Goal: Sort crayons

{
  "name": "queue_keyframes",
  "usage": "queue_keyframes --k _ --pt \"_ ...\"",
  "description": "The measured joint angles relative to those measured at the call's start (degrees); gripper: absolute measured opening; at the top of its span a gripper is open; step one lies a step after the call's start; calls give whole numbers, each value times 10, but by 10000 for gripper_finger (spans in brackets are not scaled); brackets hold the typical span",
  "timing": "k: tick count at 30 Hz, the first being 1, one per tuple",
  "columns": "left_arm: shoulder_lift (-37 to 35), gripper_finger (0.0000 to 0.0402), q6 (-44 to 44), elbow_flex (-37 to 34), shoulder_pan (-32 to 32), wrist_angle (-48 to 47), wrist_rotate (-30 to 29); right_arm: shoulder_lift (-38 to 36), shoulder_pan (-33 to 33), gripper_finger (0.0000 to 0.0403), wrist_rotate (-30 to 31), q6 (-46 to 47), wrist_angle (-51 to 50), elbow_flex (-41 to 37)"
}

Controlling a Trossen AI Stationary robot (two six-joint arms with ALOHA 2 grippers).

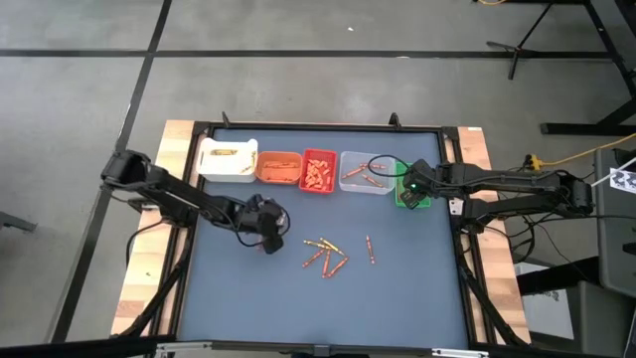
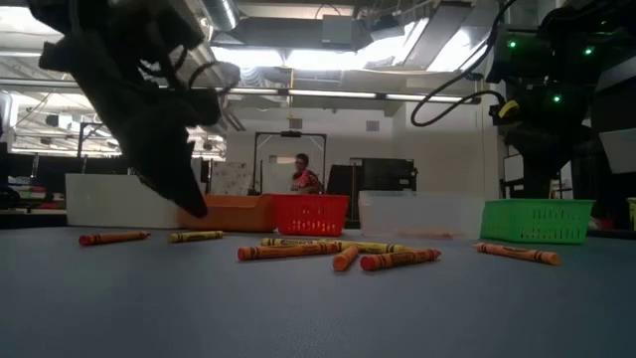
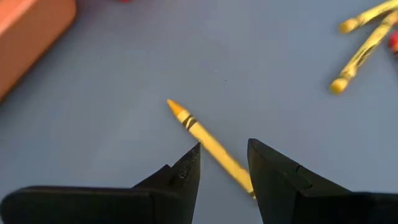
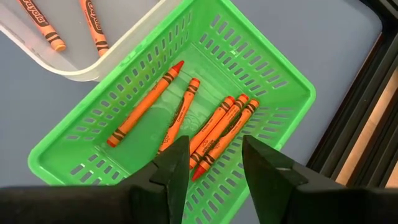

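Loose crayons (image 1: 326,256) lie flat on the blue-grey mat, orange-red and yellowish. My left gripper (image 3: 224,149) hovers open over the mat left of that cluster (image 1: 270,242), slanting down. A yellow crayon (image 3: 205,140) lies on the mat and runs between its fingertips, which stand on either side of it. My right gripper (image 4: 214,152) hangs open above the green bin (image 4: 186,93) at the far right (image 1: 409,189). Several orange crayons (image 4: 217,127) lie on that bin's floor.
Along the far edge stand a white bin (image 1: 228,159), an orange bin (image 1: 278,166), a red bin (image 1: 318,171) and a clear bin (image 1: 366,171) holding crayons. A black frame (image 1: 452,249) borders the mat. The mat's near half is bare.
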Motion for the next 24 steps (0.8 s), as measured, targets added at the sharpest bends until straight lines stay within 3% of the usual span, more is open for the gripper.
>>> queue_keyframes --k 10,24 --pt "64 117 1 0 0 58 -14 0 0 145 0 0 0 0" --pt "67 115 0 0 0 53 -14 0 0 145 0 0 0 0"
